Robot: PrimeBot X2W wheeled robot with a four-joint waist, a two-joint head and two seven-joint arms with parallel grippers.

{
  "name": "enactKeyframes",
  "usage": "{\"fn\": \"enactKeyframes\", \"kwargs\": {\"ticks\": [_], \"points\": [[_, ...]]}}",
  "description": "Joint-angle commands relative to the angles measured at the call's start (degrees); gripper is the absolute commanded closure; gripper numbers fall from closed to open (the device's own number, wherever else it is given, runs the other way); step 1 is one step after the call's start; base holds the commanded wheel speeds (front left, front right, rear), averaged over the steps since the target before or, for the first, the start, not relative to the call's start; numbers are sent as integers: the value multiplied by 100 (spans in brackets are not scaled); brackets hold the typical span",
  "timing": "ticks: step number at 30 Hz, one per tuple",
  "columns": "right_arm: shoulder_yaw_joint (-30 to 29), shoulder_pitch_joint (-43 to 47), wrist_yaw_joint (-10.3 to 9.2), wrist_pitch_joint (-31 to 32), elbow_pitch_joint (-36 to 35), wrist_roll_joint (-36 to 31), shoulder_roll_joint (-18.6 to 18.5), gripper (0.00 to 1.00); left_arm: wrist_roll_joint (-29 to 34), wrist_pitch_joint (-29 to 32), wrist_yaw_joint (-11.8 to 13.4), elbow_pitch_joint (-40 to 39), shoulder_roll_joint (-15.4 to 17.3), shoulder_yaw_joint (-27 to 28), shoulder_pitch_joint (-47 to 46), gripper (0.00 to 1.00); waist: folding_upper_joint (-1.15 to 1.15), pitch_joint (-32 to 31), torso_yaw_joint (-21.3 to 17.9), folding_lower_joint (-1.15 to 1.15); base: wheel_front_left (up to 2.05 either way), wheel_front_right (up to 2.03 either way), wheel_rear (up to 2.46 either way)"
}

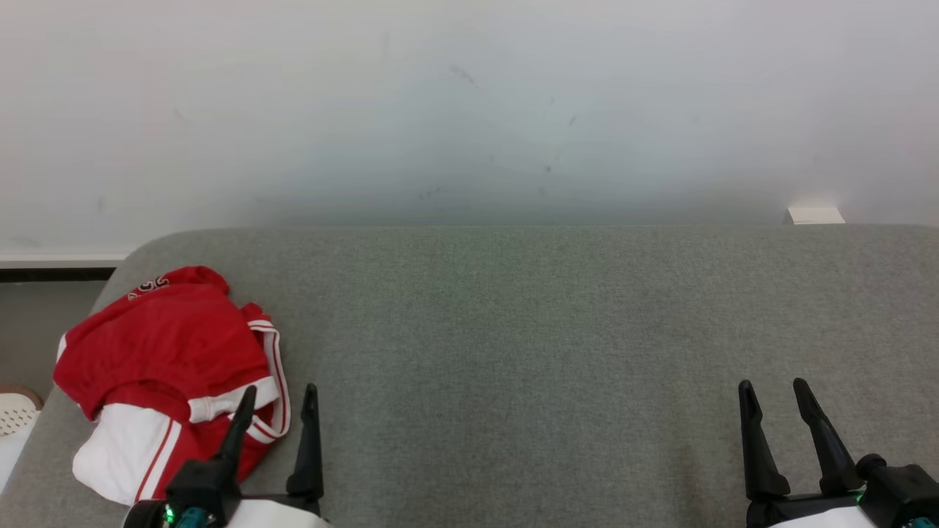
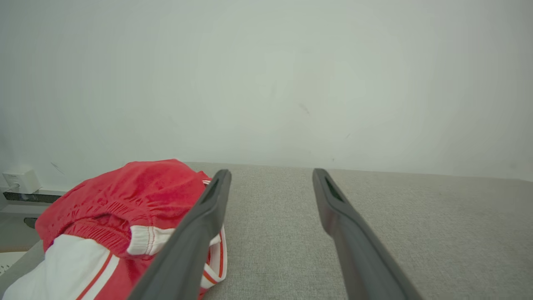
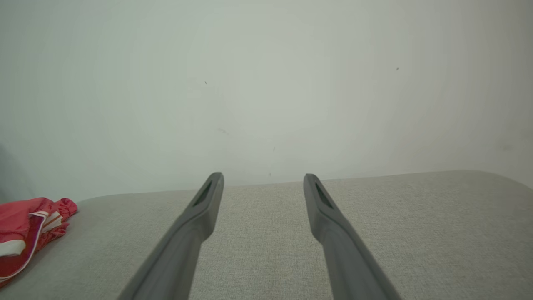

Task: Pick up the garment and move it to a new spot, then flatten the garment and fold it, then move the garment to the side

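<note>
Left gripper (image 1: 280, 389), its two long dark fingers spread apart and holding nothing, sits at the lower left of the head view. Its outer finger crosses in front of the crumpled red garment with white panels and striped trim (image 1: 161, 345); whether the two touch cannot be judged. Right gripper (image 1: 772, 383), fingers likewise parted and empty, sits at the lower right, well apart from the garment. The garment lies heaped near the left end of the grey woven fabric surface (image 1: 550, 330), close to its rounded far corner. Behind the far edge rises a scuffed white wall (image 1: 469, 110), with a small white block (image 1: 814, 215) at its foot on the right. A pale perforated object (image 1: 15, 414) shows beyond the surface's left edge.
</note>
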Motion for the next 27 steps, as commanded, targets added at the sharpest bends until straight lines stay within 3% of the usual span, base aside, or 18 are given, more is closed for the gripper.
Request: {"fn": "enactKeyframes", "kwargs": {"ticks": [1, 27], "points": [[19, 44, -9, -44, -1, -118, -20, 0, 164, -45, -11, 1, 1, 20, 43, 0, 0, -2, -6, 0, 0, 0, 0], [21, 54, -10, -107, -11, -238, -23, 0, 494, -102, -135, 95, -89, 147, -21, 0, 0, 6, 18, 0, 0, 0, 0]]}}
